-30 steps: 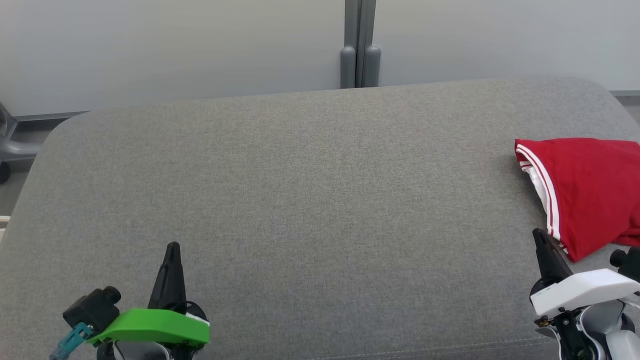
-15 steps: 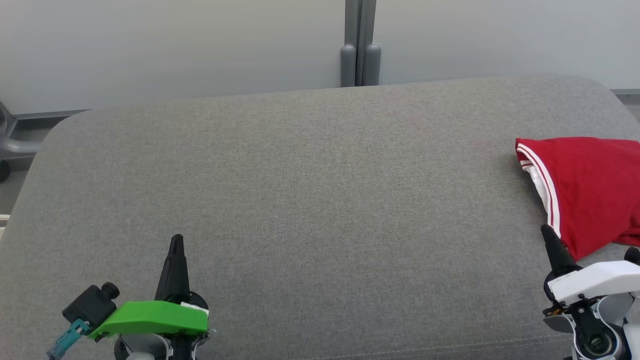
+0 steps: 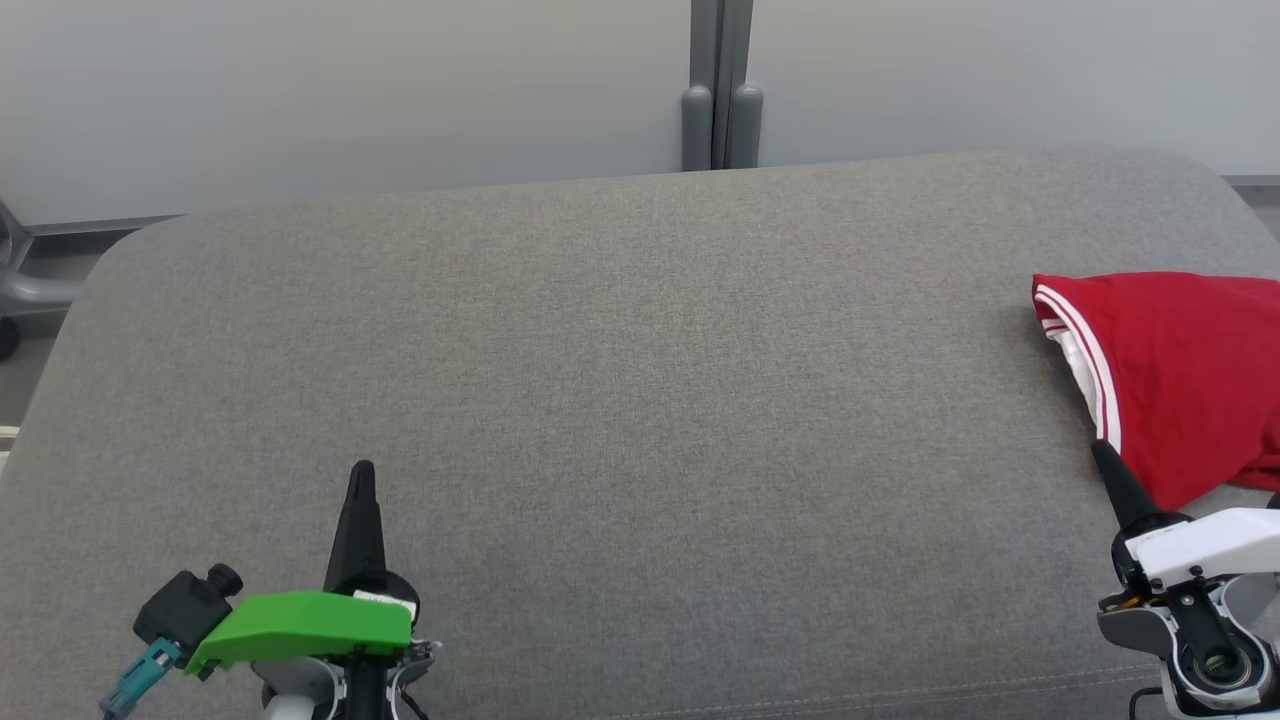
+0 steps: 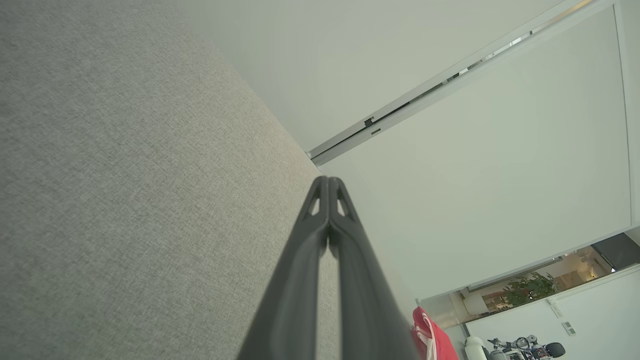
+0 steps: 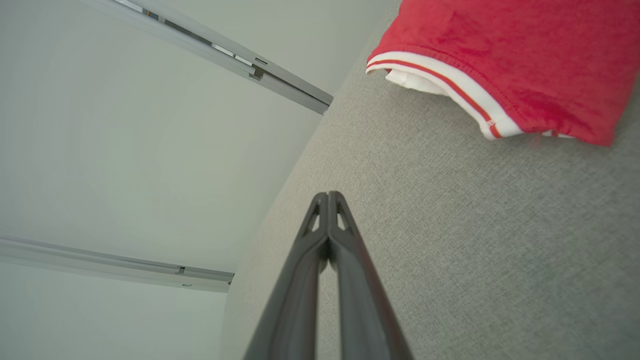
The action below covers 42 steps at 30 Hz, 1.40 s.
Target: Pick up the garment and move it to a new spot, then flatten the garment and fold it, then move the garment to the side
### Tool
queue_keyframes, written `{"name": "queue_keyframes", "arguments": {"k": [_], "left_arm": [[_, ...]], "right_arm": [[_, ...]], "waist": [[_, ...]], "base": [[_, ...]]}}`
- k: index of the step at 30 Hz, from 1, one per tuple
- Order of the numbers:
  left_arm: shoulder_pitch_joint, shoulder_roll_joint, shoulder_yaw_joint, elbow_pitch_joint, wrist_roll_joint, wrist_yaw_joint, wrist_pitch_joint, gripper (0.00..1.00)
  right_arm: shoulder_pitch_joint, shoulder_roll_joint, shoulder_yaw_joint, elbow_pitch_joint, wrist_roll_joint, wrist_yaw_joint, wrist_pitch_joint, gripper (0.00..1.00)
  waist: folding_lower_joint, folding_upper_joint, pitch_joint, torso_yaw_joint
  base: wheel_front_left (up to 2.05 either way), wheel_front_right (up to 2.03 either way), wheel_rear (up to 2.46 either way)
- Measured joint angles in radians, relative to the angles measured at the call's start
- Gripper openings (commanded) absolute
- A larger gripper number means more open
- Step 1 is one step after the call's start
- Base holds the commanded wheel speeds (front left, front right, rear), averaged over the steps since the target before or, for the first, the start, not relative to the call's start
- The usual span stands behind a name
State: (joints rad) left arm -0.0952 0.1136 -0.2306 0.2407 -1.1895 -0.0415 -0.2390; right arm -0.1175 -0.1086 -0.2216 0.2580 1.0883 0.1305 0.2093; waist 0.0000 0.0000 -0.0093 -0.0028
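Red garment (image 3: 1190,380) runs off head view's right edge; in left wrist view, partly behind left tool (image 4: 328,181).

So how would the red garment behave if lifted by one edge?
Probably floppy: the garment lies in soft folds, so lifted by one corner it would likely sag and unfold. Likely light: the hem looks thin. Pushed across the textured cushion, it may bunch rather than slide.
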Motion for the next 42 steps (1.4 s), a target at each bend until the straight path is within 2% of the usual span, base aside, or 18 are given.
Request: {"name": "queue_keyframes", "arguments": {"k": [42], "left_arm": [[-0.064, -0.045, -0.005, 0.049, -0.343, -0.064, -0.010, 0.00]], "right_arm": [[-0.115, -0.012, -0.122, 0.132, 0.367, 0.000, 0.146, 0.00]], "waist": [[0.0000, 0.0000, 0.012, 0.002]], "base": [[0.00, 0.00, 0.00]]}}
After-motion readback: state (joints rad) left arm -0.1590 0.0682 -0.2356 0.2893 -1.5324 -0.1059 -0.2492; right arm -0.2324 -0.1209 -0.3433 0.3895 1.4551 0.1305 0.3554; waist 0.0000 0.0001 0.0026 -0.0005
